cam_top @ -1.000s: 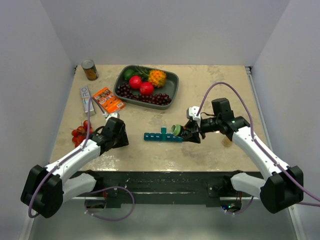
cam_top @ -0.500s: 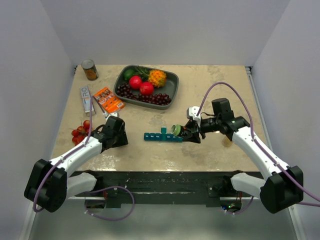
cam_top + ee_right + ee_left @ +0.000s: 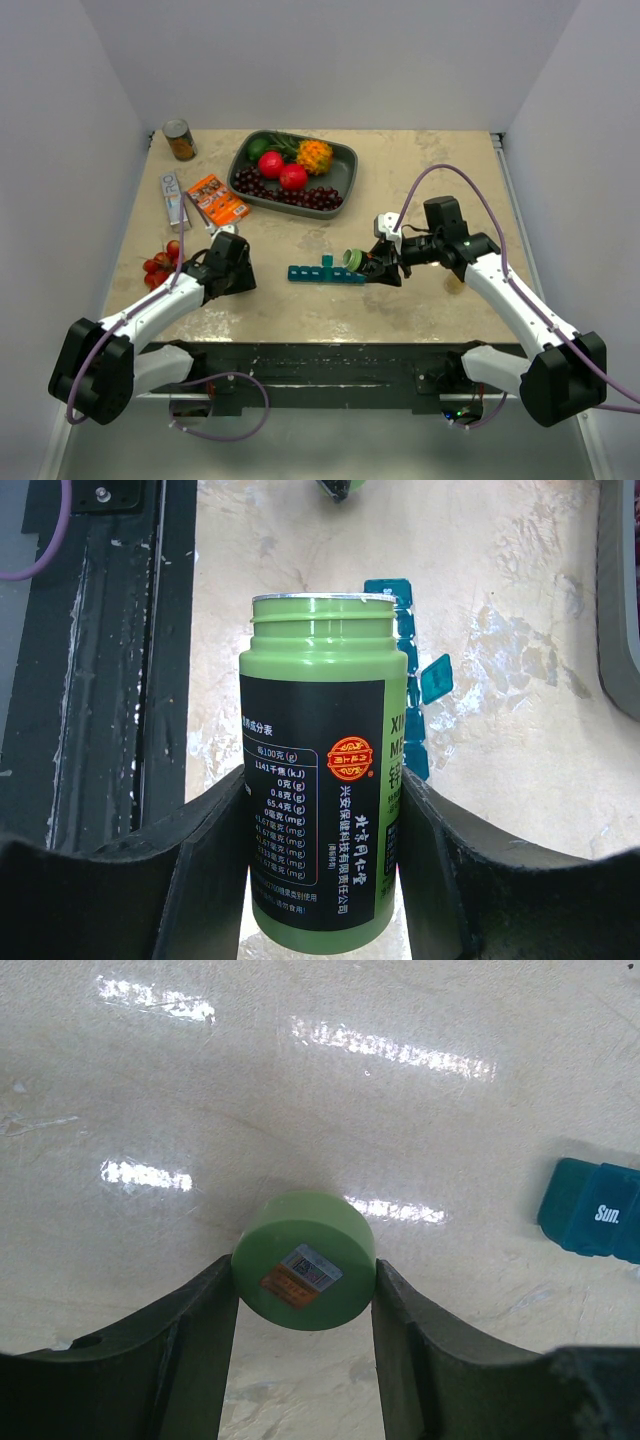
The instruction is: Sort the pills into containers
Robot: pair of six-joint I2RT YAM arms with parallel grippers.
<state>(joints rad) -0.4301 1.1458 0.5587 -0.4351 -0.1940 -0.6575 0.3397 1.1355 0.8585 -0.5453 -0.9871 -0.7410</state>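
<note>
Mid-frame, organizer [image 3: 325, 273]: it lies on the table [image 3: 420, 310] between your two grippers, long axis left to right, with one lid [image 3: 327, 261] standing open.
Right gripper [image 3: 376, 266]: clamped around the bottle [image 3: 355, 261], whose uncapped mouth aims left, just beside the organizer's right end.
Left gripper [image 3: 305, 1288]: closed on the cap [image 3: 304, 1273], low on the table, left of the organizer and apart from it.
Nearer side: your right; the pour likely goes leftward.
</note>
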